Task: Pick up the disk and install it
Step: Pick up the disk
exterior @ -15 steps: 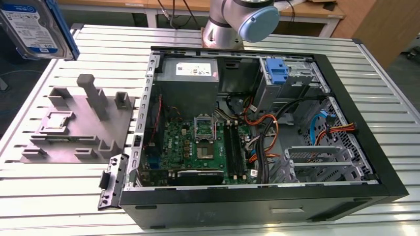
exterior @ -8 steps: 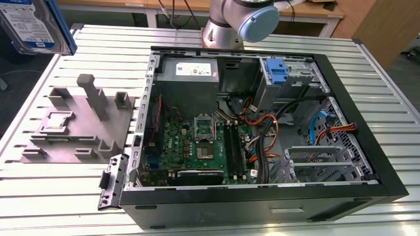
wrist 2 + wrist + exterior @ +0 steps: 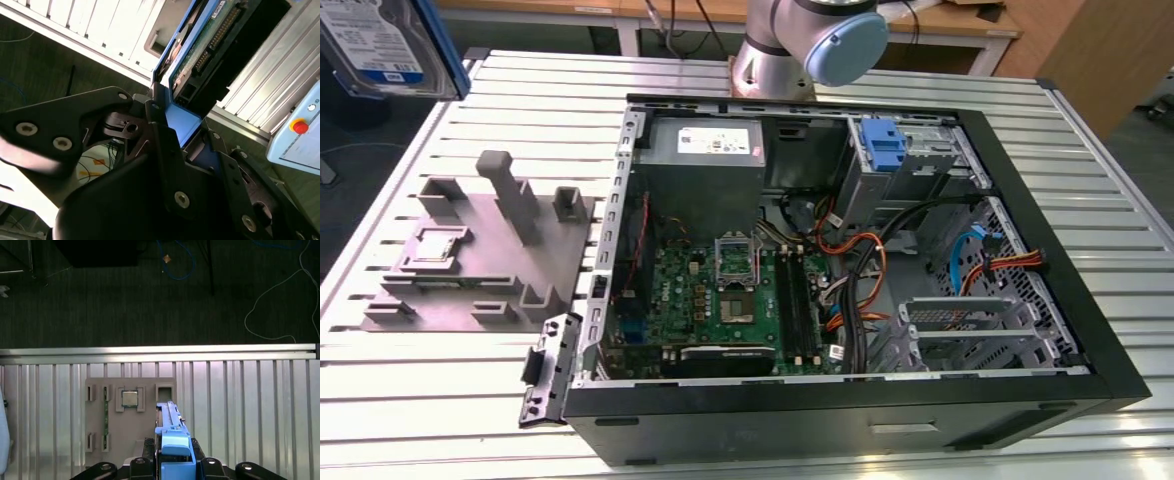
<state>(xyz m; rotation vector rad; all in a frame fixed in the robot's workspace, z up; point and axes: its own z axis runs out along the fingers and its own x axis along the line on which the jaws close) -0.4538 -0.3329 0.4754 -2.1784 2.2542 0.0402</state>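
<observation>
Disk [image 3: 380,45] first: in the exterior view it is at the far upper corner on the exterior view's left, lifted clear of the slatted table [image 3: 400,400] and well apart from the open computer case [image 3: 1121,380]. Both wrist views show the gripper [image 3: 172,467] with its jaws closed on the disk, one black finger on each side. The blue rail faces the first wrist camera, and the green circuit board and connector pins show in the second wrist view. Below it in the first wrist view lie the grey tray [image 3: 100,420] and the chip [image 3: 130,399] seated in it, so the disk appears to hang above that side of the table. I judge the step in hand to be the carry toward the case, with the pick done and no installing begun. Doing it well probably means keeping the clamp firm on the sides, never on the bare board or pins, and holding the disk square so the rails can line up with a bay. The silver cage [image 3: 974,330] near the case's front looks like the likely seat, though I cannot be sure. The orange cables [image 3: 854,250] lie near it and could snag a rail, so a slow, straight, high approach seems wise.
</observation>
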